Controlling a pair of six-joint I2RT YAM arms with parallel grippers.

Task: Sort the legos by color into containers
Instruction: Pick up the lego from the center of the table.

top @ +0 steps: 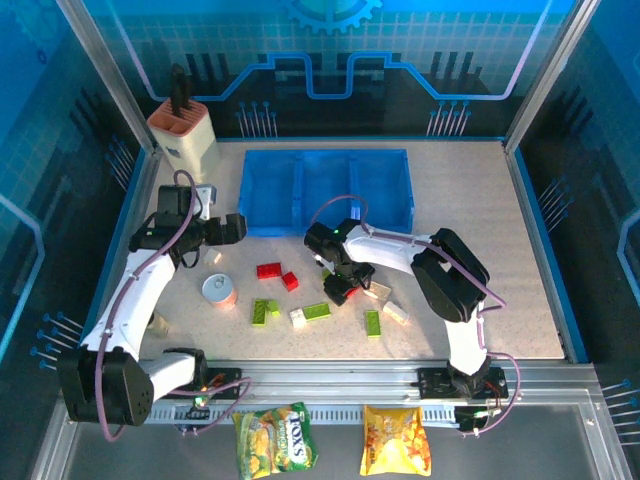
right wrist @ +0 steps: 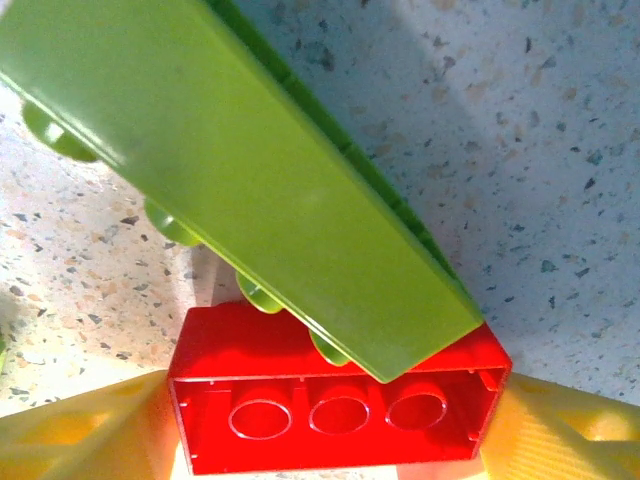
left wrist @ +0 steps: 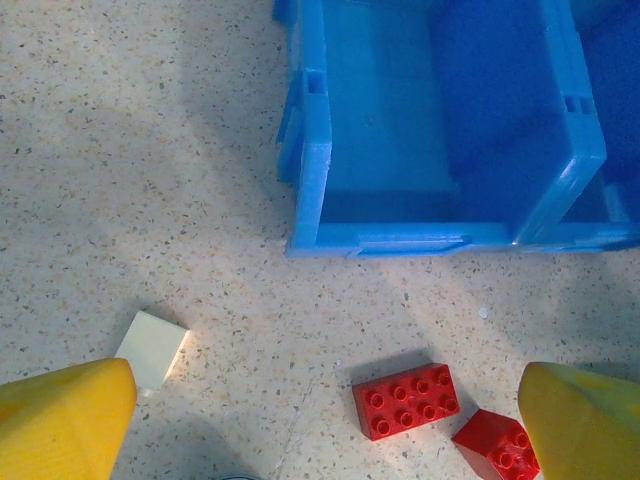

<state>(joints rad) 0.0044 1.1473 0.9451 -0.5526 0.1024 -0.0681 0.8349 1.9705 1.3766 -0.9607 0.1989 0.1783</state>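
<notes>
Two red bricks: a long red brick (left wrist: 405, 400) lies studs up, long axis left to right and tipped slightly up at the right; a small red brick (left wrist: 495, 445) sits just beside its right end, turned cornerwise.
Tray: the blue tray (top: 270, 230) has three side-by-side compartments and lies on the far half of the table (top: 520, 250), long axis left to right.
Left gripper: the left gripper (left wrist: 325, 385) is spread wide with nothing between its yellow fingers (left wrist: 65, 420); it hangs over the table in front of the tray's left corner.
White brick: a white brick (left wrist: 152, 347) lies flat near the left finger, apart from the tray.
Right gripper: the right gripper (right wrist: 335, 425) is closed on the held red brick (right wrist: 335, 400), one finger at each end.
Held red brick: hollow underside faces the wrist camera, long axis finger to finger, in the middle of the table in front of the tray.
Long green brick: the long green brick (right wrist: 250, 170) runs diagonally from upper left to lower right, studs toward lower left, its lower end overlapping the held red brick; whether the two are joined cannot be told.
Loose bricks: green bricks (top: 316, 311) lie scattered on the near table at mixed angles.
Can: a small round can (top: 218, 291) stands left of them.
Writing: a snack bag (top: 275, 440) at the near edge reads "FOX'S"; the print on the yellow bag (top: 395, 440) beside it is too small to read.
</notes>
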